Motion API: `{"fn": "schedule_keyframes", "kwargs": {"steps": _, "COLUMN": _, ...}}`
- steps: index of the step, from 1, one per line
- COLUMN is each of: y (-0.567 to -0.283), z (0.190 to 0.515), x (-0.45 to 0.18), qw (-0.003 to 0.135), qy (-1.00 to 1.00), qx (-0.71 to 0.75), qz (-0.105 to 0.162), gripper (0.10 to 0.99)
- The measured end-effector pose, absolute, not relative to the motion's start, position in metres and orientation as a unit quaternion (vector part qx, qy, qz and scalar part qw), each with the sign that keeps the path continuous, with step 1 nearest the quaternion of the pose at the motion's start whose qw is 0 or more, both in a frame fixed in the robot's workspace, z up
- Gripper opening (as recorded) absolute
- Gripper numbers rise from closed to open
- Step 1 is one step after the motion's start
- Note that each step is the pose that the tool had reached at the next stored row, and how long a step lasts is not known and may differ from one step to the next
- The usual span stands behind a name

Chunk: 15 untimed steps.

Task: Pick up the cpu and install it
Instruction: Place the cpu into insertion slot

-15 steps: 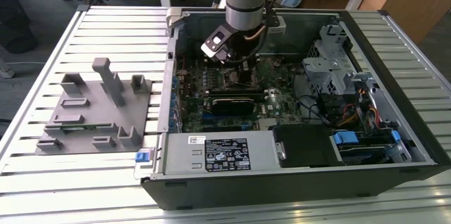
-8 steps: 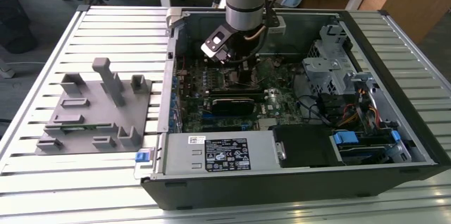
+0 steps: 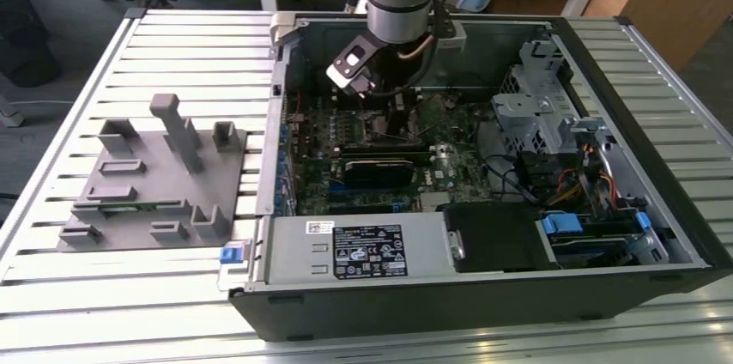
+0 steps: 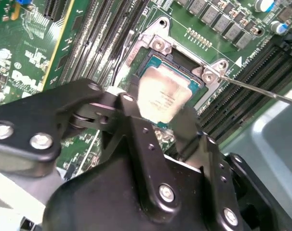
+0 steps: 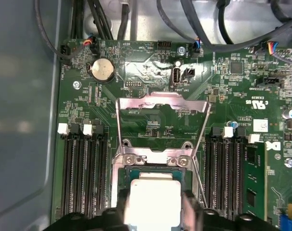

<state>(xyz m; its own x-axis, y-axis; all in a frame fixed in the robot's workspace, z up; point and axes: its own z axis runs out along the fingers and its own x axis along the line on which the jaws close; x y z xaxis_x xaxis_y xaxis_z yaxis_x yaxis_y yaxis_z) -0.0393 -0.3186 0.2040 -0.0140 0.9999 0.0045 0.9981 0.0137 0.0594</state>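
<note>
The cpu (image 4: 163, 96), a flat square chip with a silvery-white top, sits between my gripper's (image 4: 158, 113) black fingers (image 4: 131, 113), which are open at its sides. It is right at the open socket (image 4: 158, 45) on the green motherboard, level with or just above the socket frame; whether it touches I cannot tell. In the first wrist view the cpu (image 5: 153, 202) covers the socket (image 5: 153, 161), with the gripper (image 5: 154, 214) around it and the metal load plate (image 5: 160, 103) swung open behind. In the exterior view the gripper (image 3: 384, 119) reaches down into the computer case.
Memory slots (image 5: 83, 173) flank the socket, and a green memory stick (image 5: 254, 178) stands in one. The thin socket lever (image 4: 261, 89) juts out beside it. A drive cage (image 3: 544, 111), a power supply (image 3: 360, 248) and cables crowd the case. A grey fixture plate (image 3: 149, 184) lies at the exterior view's left.
</note>
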Motion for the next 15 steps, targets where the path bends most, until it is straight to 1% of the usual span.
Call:
{"fn": "schedule_keyframes", "kwargs": {"steps": 1, "y": -0.319, "z": 0.206, "x": -0.039, "qw": 0.019, "qy": 0.712, "qx": 0.702, "qz": 0.023, "gripper": 0.537}}
{"fn": "schedule_keyframes", "kwargs": {"steps": 2, "y": -0.319, "z": 0.207, "x": -0.039, "qw": 0.019, "qy": 0.712, "qx": 0.702, "qz": 0.023, "gripper": 0.537}}
{"fn": "schedule_keyframes", "kwargs": {"steps": 4, "y": -0.319, "z": 0.209, "x": -0.039, "qw": 0.019, "qy": 0.712, "qx": 0.702, "qz": 0.023, "gripper": 0.416}}
{"fn": "schedule_keyframes", "kwargs": {"steps": 5, "y": -0.319, "z": 0.210, "x": -0.039, "qw": 0.019, "qy": 0.712, "qx": 0.702, "qz": 0.022, "gripper": 0.416}}
{"fn": "schedule_keyframes", "kwargs": {"steps": 8, "y": -0.319, "z": 0.213, "x": -0.039, "qw": 0.019, "qy": 0.712, "qx": 0.702, "qz": 0.022, "gripper": 0.243}}
{"fn": "schedule_keyframes", "kwargs": {"steps": 9, "y": -0.319, "z": 0.213, "x": -0.039, "qw": 0.019, "qy": 0.712, "qx": 0.702, "qz": 0.022, "gripper": 0.243}}
{"fn": "schedule_keyframes", "kwargs": {"steps": 10, "y": -0.319, "z": 0.214, "x": -0.039, "qw": 0.019, "qy": 0.712, "qx": 0.702, "qz": 0.022, "gripper": 0.184}}
{"fn": "schedule_keyframes", "kwargs": {"steps": 11, "y": -0.319, "z": 0.214, "x": -0.039, "qw": 0.019, "qy": 0.712, "qx": 0.702, "qz": 0.022, "gripper": 0.184}}
{"fn": "schedule_keyframes", "kwargs": {"steps": 12, "y": -0.319, "z": 0.215, "x": -0.039, "qw": 0.019, "qy": 0.712, "qx": 0.702, "qz": 0.022, "gripper": 0.125}}
{"fn": "schedule_keyframes", "kwargs": {"steps": 13, "y": -0.319, "z": 0.215, "x": -0.039, "qw": 0.019, "qy": 0.712, "qx": 0.702, "qz": 0.022, "gripper": 0.106}}
{"fn": "schedule_keyframes", "kwargs": {"steps": 15, "y": -0.319, "z": 0.216, "x": -0.039, "qw": 0.019, "qy": 0.712, "qx": 0.702, "qz": 0.022, "gripper": 0.106}}
